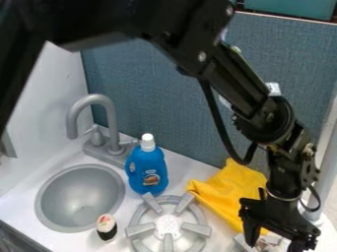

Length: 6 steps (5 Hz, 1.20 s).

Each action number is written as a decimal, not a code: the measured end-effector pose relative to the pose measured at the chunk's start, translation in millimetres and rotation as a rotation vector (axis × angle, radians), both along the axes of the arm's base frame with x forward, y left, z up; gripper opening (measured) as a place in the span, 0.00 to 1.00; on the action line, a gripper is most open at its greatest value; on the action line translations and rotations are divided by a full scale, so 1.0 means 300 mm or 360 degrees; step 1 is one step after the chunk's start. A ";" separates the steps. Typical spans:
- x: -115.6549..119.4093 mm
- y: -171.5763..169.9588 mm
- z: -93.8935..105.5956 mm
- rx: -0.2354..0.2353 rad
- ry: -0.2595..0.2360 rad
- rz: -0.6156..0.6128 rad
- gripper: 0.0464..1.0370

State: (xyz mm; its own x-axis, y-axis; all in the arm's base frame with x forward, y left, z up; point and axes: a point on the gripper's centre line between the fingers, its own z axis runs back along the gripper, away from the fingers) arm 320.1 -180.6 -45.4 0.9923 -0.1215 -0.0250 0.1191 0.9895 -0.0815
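The camera looks down at a slant on the worktop (191, 170) (from fairly close). It faces the blue-grey panel (158, 98) behind.

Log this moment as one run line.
Gripper: lower right, fingers apart; yellow cloth: beside gripper; blue bottle: upright, behind burner; black-and-white piece: between sink and burner

On the counter (66, 241), the sink (79, 198) is lying left of the stove burner (168, 227), with the faucet (111, 123) standing behind it. The sushi toy (107, 228) is sitting between sink and burner, the bottle (147, 170) is standing behind the burner, and the cloth (230, 189) is lying to its right.
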 end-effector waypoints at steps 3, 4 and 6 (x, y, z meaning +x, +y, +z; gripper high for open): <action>0.015 -0.049 -0.117 -0.0014 0.0278 -0.0042 0.68; 0.007 -0.031 -0.106 -0.0070 0.0363 -0.0029 0.61; -0.053 0.102 0.117 0.0000 0.0120 0.0081 0.61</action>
State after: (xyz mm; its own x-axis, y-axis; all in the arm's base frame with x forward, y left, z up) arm 304.3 -150.0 -10.2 0.9925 -0.0710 -0.0998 0.0622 0.9941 -0.0886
